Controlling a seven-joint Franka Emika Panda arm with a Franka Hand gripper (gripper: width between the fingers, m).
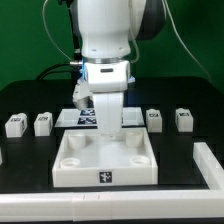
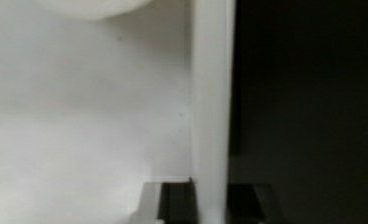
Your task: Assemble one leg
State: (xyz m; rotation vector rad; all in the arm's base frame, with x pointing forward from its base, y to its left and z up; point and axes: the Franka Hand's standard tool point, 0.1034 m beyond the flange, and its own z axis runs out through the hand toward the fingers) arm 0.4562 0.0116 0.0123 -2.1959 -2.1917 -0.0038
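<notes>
The large white square tray-like part [image 1: 62,168] lies at the table's front middle. My gripper [image 1: 104,127] reaches straight down onto its far wall. In the wrist view the tray's floor [image 2: 92,120] and its thin upright wall [image 2: 211,100] fill the left and middle, with the black table at the right. My gripper [image 2: 213,188] straddles that wall, and the dark fingers [image 2: 177,206] lie against it on both sides, so it looks shut on the wall. Several legs stand in a row behind the tray: two at the exterior view's left [image 1: 15,124] [image 1: 42,122] and two at the right [image 1: 153,119] [image 1: 184,119]. No leg is held.
The marker board [image 1: 72,118] lies behind the tray, partly hidden by my arm. A white raised rail [image 1: 208,165] runs along the exterior view's right and front edge of the black table. A round corner socket [image 2: 92,8] shows in the wrist view.
</notes>
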